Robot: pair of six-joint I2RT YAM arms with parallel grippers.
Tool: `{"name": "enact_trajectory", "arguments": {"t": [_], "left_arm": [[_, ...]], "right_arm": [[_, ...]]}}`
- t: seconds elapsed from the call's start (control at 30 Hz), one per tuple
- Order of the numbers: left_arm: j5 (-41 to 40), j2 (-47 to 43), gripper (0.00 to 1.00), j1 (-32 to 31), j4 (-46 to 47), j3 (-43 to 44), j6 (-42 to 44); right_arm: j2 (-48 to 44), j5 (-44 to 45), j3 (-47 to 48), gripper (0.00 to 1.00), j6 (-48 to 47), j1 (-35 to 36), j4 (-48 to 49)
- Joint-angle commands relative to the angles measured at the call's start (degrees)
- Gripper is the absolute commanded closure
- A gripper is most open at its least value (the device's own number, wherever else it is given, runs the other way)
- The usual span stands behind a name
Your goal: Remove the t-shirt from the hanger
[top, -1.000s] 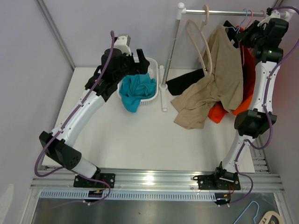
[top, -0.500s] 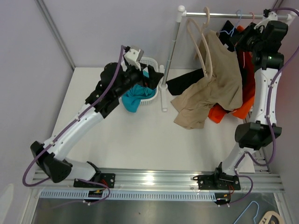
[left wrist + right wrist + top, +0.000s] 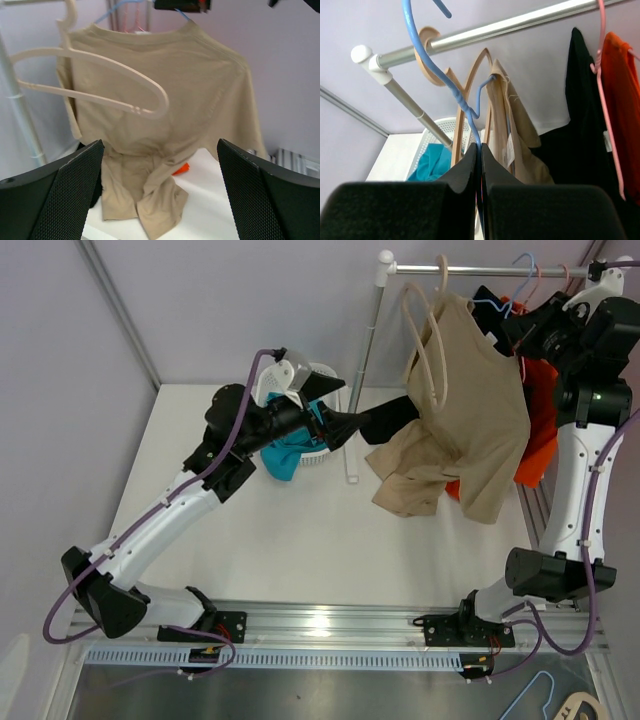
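Right tool (image 3: pixel 479 150): jaws fully closed on one shoulder arm of the thin blue wire hanger (image 3: pixel 422 55), just under its twisted neck; whether the hook rests on the rail cannot be told

Left tool (image 3: pixel 160 147): jaws spread wide, holding nothing, facing the shirt front from a short way off

Beige cotton t-shirt (image 3: pixel 190 90): hung by the collar on the blue wire hanger at the right tool, upper body draped free, lower hem crumpled on the table. Judged light, limp and non-slippery, not fragile; it will sag and stretch rather than slide. Likely best hold: a pinch of doubled fabric at the hem or low on the side seam, drawn downward and away from the hanger

Cream curved plastic hanger (image 3: pixel 100 60): bare, hanging just in front of the shirt; a snag risk

Silver metal rail (image 3: pixel 520 22): also carries a black garment (image 3: pixel 580 125) and an orange garment (image 3: pixel 540 440) beside the shirt

White table (image 3: pixel 300 530): holds a white slatted basket (image 3: pixel 322 452) with teal cloth (image 3: pixel 290 445) behind the left tool; pale walls close on the left and back
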Motion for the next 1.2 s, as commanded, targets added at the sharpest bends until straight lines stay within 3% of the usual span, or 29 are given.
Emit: {"name": "enact_trajectory", "arguments": {"t": [0.0, 0.03, 0.17, 0.23, 0.37, 0.47, 0.63, 0.9, 1.17], "left_arm": [[5.9, 1.3, 0.01, -1.2, 0.7, 2.1, -1.0], [6.6, 1.4, 0.00, -1.7, 0.6, 2.1, -0.9], [-6.8, 2.5, 0.00, -11.8, 0.3, 0.8, 6.8], [-7.1, 4.9, 0.01, -15.0, 1.8, 0.2, 12.3], [-2.8, 10.7, 0.00, -19.0, 5.1, 1.3, 10.7], [5.0, 16.9, 0.01, -19.5, 6.7, 4.1, 5.6], [4.1, 24.8, 0.01, -21.2, 8.5, 6.7, 5.2], [7.2, 32.8, 0.01, -22.9, 16.2, 12.9, 1.2], [-4.6, 34.0, 0.00, -26.2, 20.2, 16.5, 6.5]], "right_arm": [[2.2, -1.8, 5.0, 1.00, 1.5, -0.2, -0.1], [1.9, -1.6, 4.6, 1.00, 2.2, -0.2, -1.5], [-7.9, 4.0, -6.1, 1.00, 6.3, 3.0, -0.2], [-11.9, 9.2, -10.4, 1.00, 7.5, 5.1, 0.2], [-19.8, 17.5, -16.2, 1.00, 8.7, 9.6, -0.9], [-22.5, 17.7, -13.8, 1.00, 8.3, 9.9, -5.0], [-21.8, 14.5, -8.7, 1.00, 8.4, 10.0, -9.4], [-22.8, 10.8, -9.8, 1.00, 9.5, 10.1, -10.6], [-23.9, 6.7, -10.7, 1.00, 11.1, 10.1, -9.9]]}}
